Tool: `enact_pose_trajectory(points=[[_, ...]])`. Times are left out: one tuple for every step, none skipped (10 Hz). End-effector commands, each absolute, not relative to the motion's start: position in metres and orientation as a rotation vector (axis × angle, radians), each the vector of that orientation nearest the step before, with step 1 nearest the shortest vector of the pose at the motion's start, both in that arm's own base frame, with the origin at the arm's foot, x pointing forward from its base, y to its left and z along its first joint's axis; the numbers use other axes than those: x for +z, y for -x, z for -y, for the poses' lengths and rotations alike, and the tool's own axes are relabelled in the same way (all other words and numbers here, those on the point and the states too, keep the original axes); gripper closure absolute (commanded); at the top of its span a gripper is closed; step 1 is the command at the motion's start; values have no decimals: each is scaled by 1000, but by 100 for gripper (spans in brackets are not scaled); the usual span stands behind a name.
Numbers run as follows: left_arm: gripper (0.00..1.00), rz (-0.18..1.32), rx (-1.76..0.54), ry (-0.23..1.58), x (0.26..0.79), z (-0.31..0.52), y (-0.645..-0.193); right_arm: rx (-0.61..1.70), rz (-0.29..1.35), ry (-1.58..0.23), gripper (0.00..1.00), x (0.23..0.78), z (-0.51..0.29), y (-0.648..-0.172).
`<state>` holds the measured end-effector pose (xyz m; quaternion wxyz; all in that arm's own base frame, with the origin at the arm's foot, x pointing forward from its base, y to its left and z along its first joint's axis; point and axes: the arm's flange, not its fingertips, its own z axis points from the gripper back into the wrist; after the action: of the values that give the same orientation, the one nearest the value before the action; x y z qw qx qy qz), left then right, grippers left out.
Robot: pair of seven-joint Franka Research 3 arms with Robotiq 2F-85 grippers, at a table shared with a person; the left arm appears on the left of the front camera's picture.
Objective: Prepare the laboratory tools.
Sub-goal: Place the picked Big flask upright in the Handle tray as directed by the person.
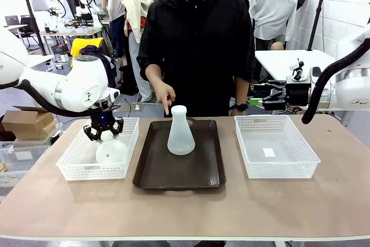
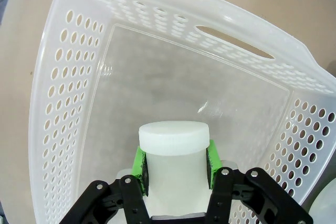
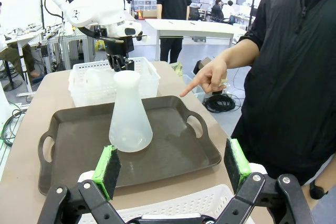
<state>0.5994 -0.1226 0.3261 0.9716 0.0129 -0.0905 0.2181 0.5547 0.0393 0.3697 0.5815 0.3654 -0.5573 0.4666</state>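
Left gripper (image 2: 176, 163) pinches the neck of a translucent frosted-white conical flask (image 1: 111, 150) inside the left white lattice plastic basket (image 1: 69, 166). Risk: smooth neck could slip, or base catch the basket wall. Second flask (image 1: 181, 131) stands on the dark brown rectangular tray (image 1: 151, 177). Right gripper (image 3: 173, 167) spread, empty, by the tabletop's far edge.

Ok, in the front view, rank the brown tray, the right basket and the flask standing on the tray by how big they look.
1. Tray and right basket: they look close in footprint, tray perhaps slightly larger; not sure enough to rank.
2. Flask: clearly smallest.
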Motion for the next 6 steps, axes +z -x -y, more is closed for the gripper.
enact_pose_trajectory(points=[[100, 184, 439, -26, 327, 123, -599, 1100, 1285, -857, 0, 371, -40, -556], [100, 184, 439, -26, 327, 123, -599, 1100, 1285, -857, 0, 371, -40, -556], [100, 183, 440, -26, 326, 123, -599, 1100, 1285, -857, 0, 371, -40, -556], [100, 224, 421, -44, 339, 122, -594, 1100, 1285, -857, 0, 371, -40, -556], [100, 293, 403, -35, 356, 120, -588, 1100, 1285, -857, 0, 371, -40, -556], [100, 404, 380, 1, 382, 119, -575, 1100, 1285, -857, 0, 371, -40, -556]])
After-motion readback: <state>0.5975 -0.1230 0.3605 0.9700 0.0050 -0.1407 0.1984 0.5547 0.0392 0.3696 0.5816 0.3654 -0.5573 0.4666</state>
